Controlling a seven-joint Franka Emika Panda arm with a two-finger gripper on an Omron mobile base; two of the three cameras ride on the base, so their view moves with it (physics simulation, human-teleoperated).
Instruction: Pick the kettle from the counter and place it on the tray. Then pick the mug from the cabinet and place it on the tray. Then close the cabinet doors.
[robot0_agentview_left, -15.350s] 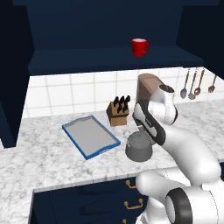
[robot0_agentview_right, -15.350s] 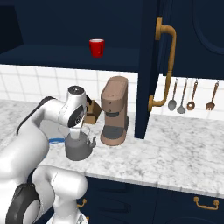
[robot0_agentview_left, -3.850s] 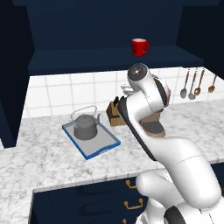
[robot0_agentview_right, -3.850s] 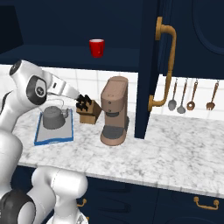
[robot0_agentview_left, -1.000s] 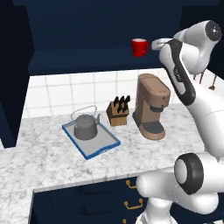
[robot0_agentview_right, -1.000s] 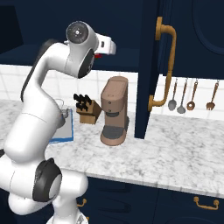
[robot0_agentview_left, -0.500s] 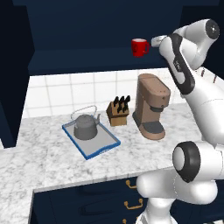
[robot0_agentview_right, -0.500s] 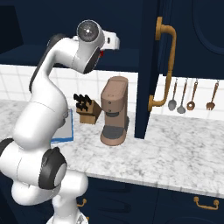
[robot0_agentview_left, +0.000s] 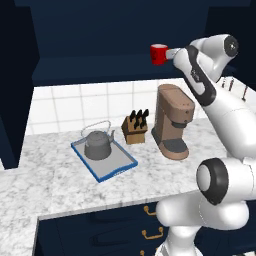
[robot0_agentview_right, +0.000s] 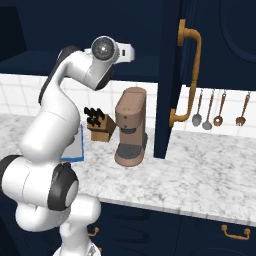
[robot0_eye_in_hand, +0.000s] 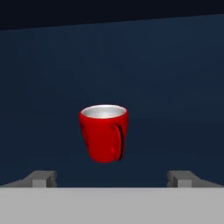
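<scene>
I had the two-finger gripper (robot0_eye_in_hand: 112, 178) with jaws wide apart, level with the small bright red mug (robot0_eye_in_hand: 104, 133) upright on the dark navy cabinet shelf (robot0_agentview_left: 100, 70), dead ahead, handle facing me.

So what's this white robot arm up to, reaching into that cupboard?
It is tidying up a kitchen. The kettle already sits on the blue-rimmed tray on the marbled counter. Now the arm has its gripper raised to the cabinet shelf, jaws open, lined up just short of the red mug. The mug stands upright on the shelf, not yet gripped. The cabinet door stands open.
</scene>
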